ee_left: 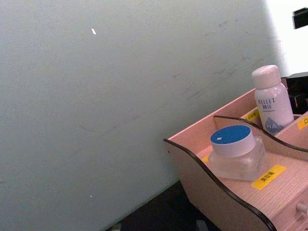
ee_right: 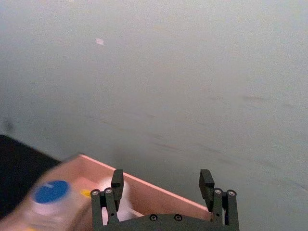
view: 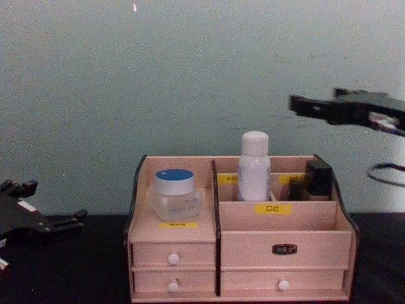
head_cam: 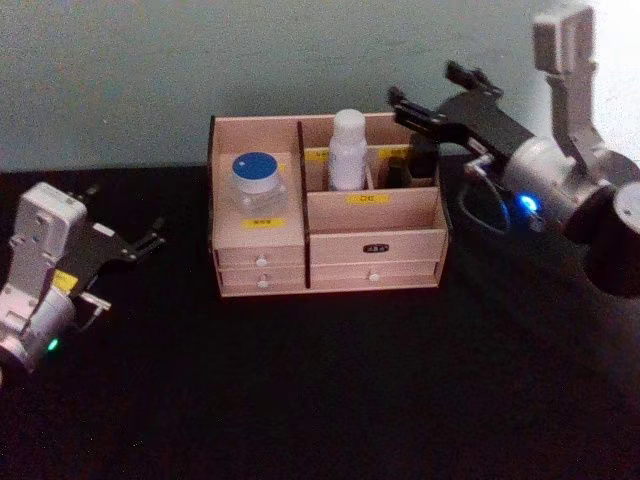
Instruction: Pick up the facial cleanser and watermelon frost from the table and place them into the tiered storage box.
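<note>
Pale wood storage box (head_cam: pixel 375 250), yellow labels; blue-lidded jar (head_cam: pixel 258 180).

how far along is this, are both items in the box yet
Mostly done, it seems. The blue-lidded jar sits on the left shelf of the tiered storage box, and the white bottle stands upright in a rear compartment. Nothing is in hand: the right end effector hangs open and empty above the box's right rear corner, and the left end effector rests open, low to the left. What remains appears to be only pulling back.

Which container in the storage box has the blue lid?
The squat clear jar in the tiered storage box's left compartment; the tall white bottle beside it has a white cap.
</note>
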`<state>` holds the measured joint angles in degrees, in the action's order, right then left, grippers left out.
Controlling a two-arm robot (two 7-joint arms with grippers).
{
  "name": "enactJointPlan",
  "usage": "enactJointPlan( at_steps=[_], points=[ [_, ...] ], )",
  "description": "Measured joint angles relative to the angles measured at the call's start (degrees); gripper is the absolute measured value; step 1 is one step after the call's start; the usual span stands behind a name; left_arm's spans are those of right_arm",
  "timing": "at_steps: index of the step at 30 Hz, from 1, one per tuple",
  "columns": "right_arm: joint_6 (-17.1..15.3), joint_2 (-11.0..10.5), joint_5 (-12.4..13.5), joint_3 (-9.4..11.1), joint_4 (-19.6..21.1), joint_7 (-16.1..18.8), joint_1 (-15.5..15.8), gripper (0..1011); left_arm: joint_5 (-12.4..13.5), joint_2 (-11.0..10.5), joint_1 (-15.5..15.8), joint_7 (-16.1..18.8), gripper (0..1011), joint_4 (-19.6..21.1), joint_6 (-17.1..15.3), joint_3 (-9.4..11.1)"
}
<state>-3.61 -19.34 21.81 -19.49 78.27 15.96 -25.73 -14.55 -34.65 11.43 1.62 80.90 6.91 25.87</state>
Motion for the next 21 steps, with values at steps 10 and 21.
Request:
enactJointPlan(
  at_steps=[10,21],
  points=[
    [3.1,-0.6,-2.3,5.0,1.7,-7.2,8.6,1000,0.0,0.0,0.0,0.0,1001,0.0,0.0,0.0],
    [7.7,0.7,-4.9,7.7,0.6,-9.8,14.1,1000,0.0,0.0,0.0,0.0,1001,0.0,0.0,0.0]
  ],
)
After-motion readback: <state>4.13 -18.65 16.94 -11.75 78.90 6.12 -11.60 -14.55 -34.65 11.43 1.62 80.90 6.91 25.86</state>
